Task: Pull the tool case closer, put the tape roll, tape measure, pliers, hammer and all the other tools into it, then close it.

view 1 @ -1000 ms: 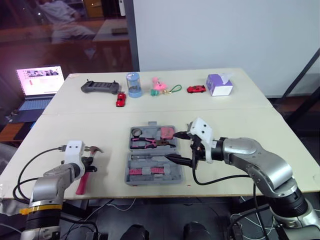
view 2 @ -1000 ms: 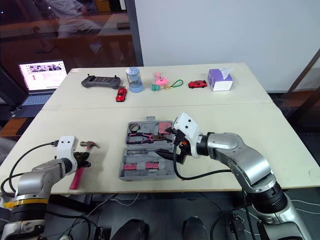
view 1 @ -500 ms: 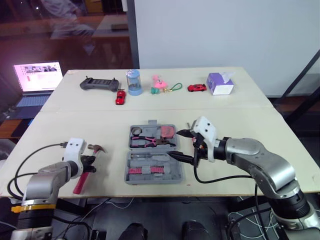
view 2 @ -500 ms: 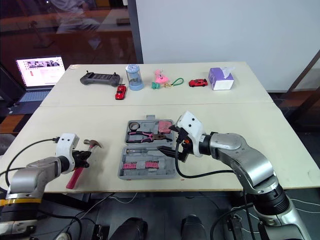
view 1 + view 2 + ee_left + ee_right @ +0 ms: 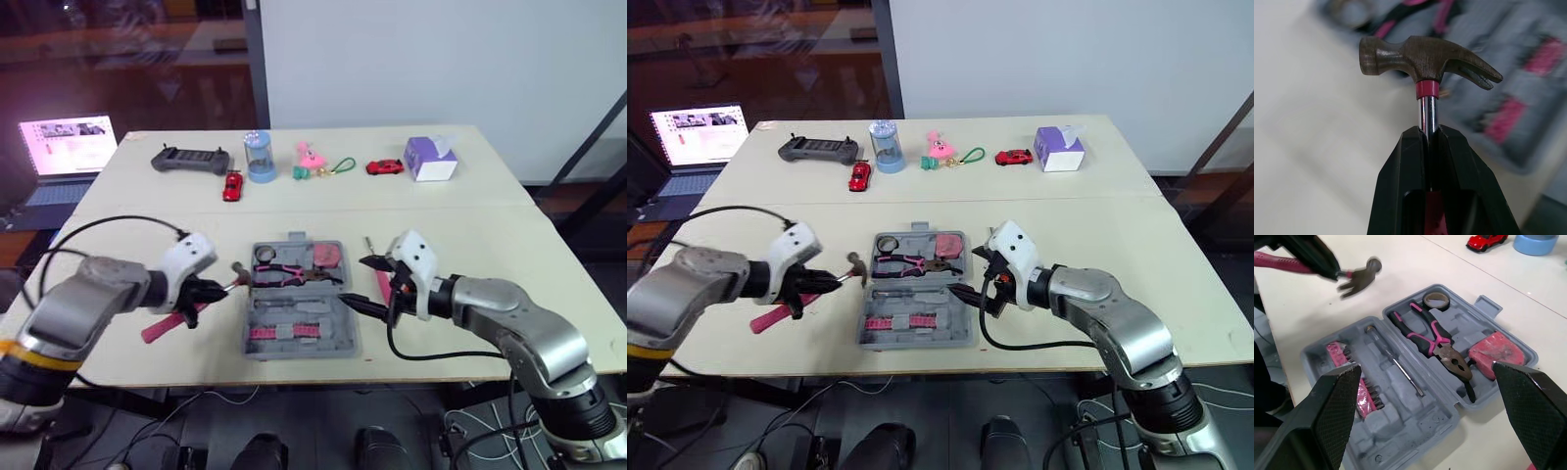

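The grey tool case (image 5: 338, 336) lies open near the table's front edge. In it are a tape roll (image 5: 265, 256), pink-handled pliers (image 5: 294, 279), a pink tape measure (image 5: 328, 258), a screwdriver (image 5: 1396, 361) and pink bits (image 5: 279, 335). My left gripper (image 5: 211, 289) is shut on the steel shaft of the hammer (image 5: 1425, 58). It holds the hammer's head (image 5: 238, 274) just left of the case, with the pink handle (image 5: 162, 325) trailing left. My right gripper (image 5: 362, 284) stands open at the case's right edge, with nothing between its fingers.
Along the far side of the table sit a black controller (image 5: 190, 161), a red toy car (image 5: 231, 186), a blue cylinder (image 5: 260, 159), a pink toy (image 5: 308, 162), another red car (image 5: 385, 167) and a purple tissue box (image 5: 431, 160). A laptop (image 5: 67, 157) stands off to the left.
My left gripper has carried the hammer from the table's left front to the right, up to the case's left edge. The right gripper has drawn back slightly to the right. The camera has shifted.
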